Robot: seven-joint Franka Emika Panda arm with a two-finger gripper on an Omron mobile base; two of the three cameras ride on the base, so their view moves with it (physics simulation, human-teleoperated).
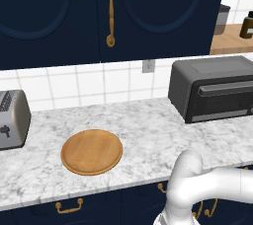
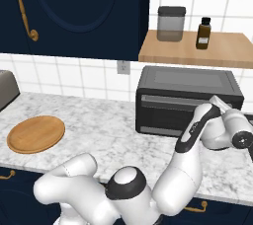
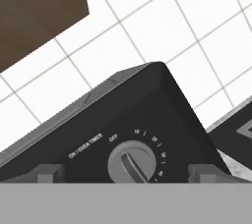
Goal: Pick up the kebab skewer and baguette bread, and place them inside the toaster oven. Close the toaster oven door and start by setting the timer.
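The toaster oven (image 1: pixel 217 93) stands at the back right of the marble counter, a dark grey box. Its door (image 2: pixel 168 113) is shut against the front. My gripper (image 3: pixel 125 173) is open, right in front of the oven's control panel. Its two fingertips (image 3: pixel 49 173) stand wide apart on either side of the grey timer knob (image 3: pixel 132 161), which they do not touch. From the right base view the hand (image 2: pixel 217 103) is up against the oven's right end. The kebab skewer and the baguette bread are out of view.
A round wooden plate (image 1: pixel 92 151) lies bare on the counter's left half. A silver slot toaster (image 1: pixel 12 119) stands at the far left. Above the oven, a wooden shelf (image 2: pixel 222 51) carries a jar (image 2: pixel 171 23) and a dark bottle (image 2: pixel 203 33).
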